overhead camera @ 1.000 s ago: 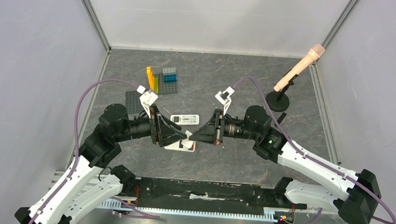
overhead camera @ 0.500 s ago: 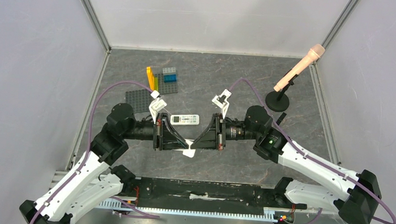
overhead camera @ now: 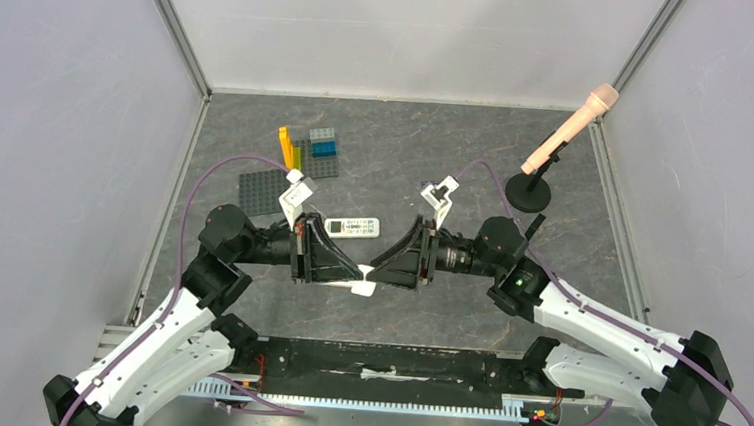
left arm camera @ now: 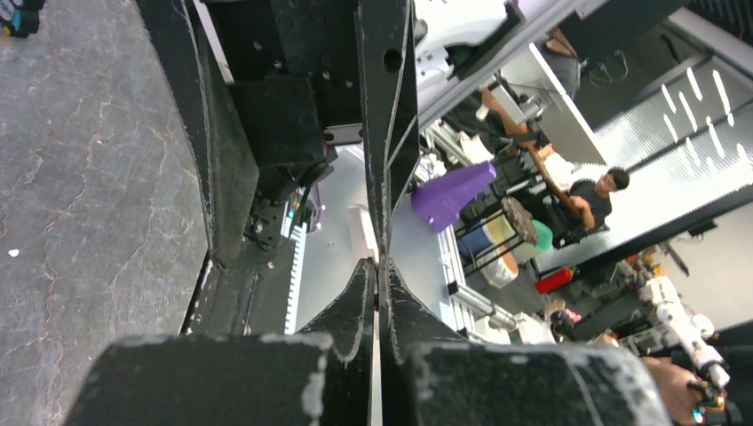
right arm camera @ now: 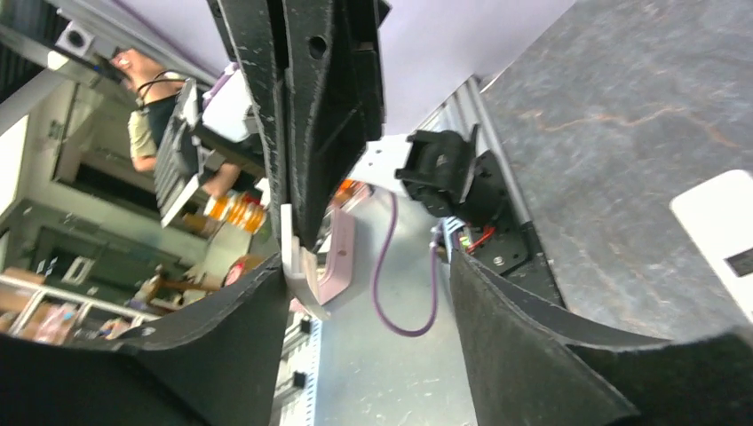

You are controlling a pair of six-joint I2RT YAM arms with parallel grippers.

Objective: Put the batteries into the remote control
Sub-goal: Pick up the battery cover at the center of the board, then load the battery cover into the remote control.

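Note:
A white remote control (overhead camera: 352, 227) lies face up on the grey table, just behind where my two grippers meet. My left gripper (overhead camera: 357, 270) (left arm camera: 380, 264) is shut on a thin white plastic plate (overhead camera: 361, 288) (left arm camera: 375, 382) that looks like a battery cover and is seen edge-on between its fingers. My right gripper (overhead camera: 375, 270) (right arm camera: 366, 266) faces it tip to tip and is open. The plate (right arm camera: 297, 257) sits beside its left finger. The batteries are out of view.
Grey brick baseplates (overhead camera: 259, 190) with coloured bricks (overhead camera: 309, 151) lie at the back left. A microphone on a round black stand (overhead camera: 528, 194) is at the back right. A white flat object with a dark label (right arm camera: 710, 226) lies on the table. A black rail (overhead camera: 393, 359) runs along the near edge.
My left gripper moved right and shut on the white plate. My right gripper, which was shut on it, opened and drew back a little to the right.

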